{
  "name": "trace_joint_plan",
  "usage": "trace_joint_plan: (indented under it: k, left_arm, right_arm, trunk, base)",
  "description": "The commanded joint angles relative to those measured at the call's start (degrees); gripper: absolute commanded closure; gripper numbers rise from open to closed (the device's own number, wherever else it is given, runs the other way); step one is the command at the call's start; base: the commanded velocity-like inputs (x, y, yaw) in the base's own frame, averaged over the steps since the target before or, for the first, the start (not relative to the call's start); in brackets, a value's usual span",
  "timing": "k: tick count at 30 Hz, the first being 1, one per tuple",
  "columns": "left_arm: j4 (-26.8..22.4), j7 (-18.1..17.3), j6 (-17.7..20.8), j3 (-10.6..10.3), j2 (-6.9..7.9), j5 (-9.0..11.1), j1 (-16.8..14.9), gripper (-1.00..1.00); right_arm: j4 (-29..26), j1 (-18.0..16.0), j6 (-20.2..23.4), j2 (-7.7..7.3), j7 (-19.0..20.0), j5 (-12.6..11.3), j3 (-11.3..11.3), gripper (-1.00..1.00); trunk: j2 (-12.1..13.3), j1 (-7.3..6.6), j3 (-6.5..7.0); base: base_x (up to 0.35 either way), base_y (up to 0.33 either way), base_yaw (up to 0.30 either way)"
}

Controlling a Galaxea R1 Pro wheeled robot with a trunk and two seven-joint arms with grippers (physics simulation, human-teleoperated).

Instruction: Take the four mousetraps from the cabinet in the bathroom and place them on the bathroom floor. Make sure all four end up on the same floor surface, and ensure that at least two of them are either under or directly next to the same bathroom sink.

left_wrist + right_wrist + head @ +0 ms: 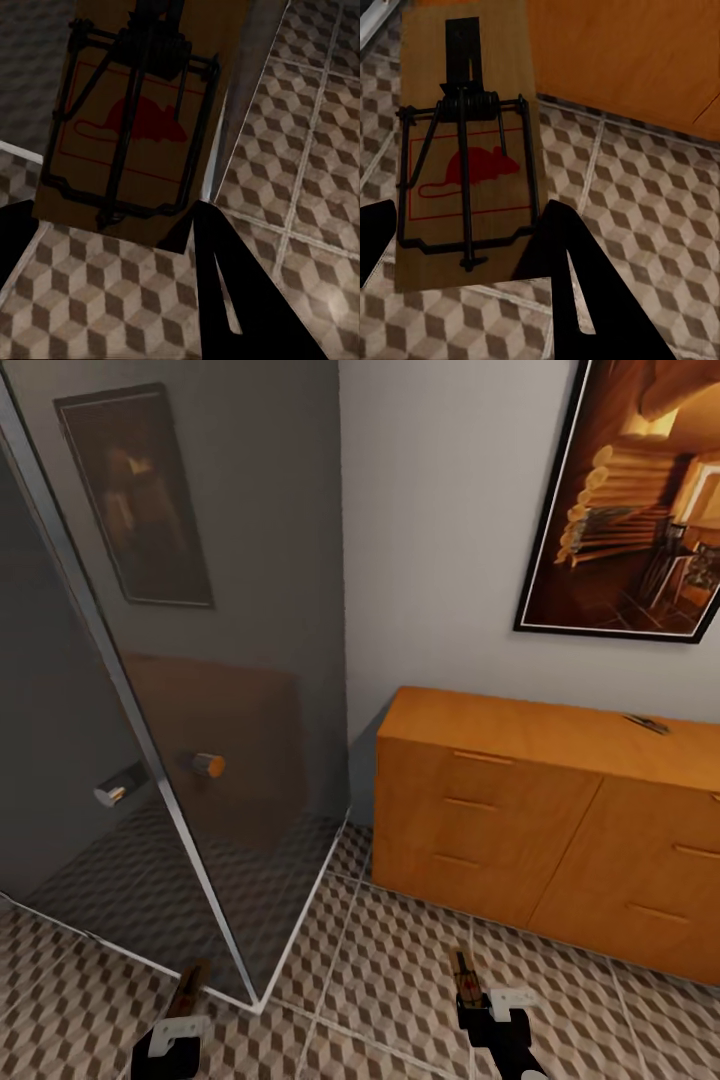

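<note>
My left gripper [178, 1025] is shut on a tan mousetrap [190, 985], held low over the cube-patterned bathroom floor [400, 980] by the shower's glass corner. In the left wrist view this mousetrap [127, 127] shows its black wire and red mouse print between the black fingers [225, 300]. A second mousetrap [465, 972] is held in my shut right gripper [478, 1005], just in front of the orange-brown cabinet [500, 810]; the right wrist view shows that mousetrap [469, 172] flat above the tiles. A third mousetrap [645, 723] lies on the cabinet top at the right. The sink is out of view.
A glass shower enclosure [200, 660] with a metal frame and round knobs [208, 764] stands at the left, its corner reaching the floor near my left gripper. A framed picture [640, 510] hangs above the cabinet. Open tiles lie between the shower and the cabinet.
</note>
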Motion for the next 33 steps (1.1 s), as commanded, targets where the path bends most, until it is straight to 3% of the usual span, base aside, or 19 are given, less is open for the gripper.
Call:
trace_joint_plan:
  k: [1, 33]
  left_arm:
    - [0.16, -0.18, -0.12, -0.3, -0.04, 0.38, -0.06, 1.0]
    - [0.16, -0.18, -0.06, -0.3, -0.04, 0.38, -0.06, 1.0]
  right_arm:
    - [0.02, -0.02, -0.16, 0.05, -0.27, 0.46, -0.28, 1.0]
    - [0.02, -0.02, -0.16, 0.05, -0.27, 0.51, -0.28, 1.0]
  trunk:
    - [-0.03, 0.0, -0.05]
    - [-0.03, 0.0, -0.05]
  base:
    - [0.0, 0.0, 0.289]
    - [0.0, 0.0, 0.289]
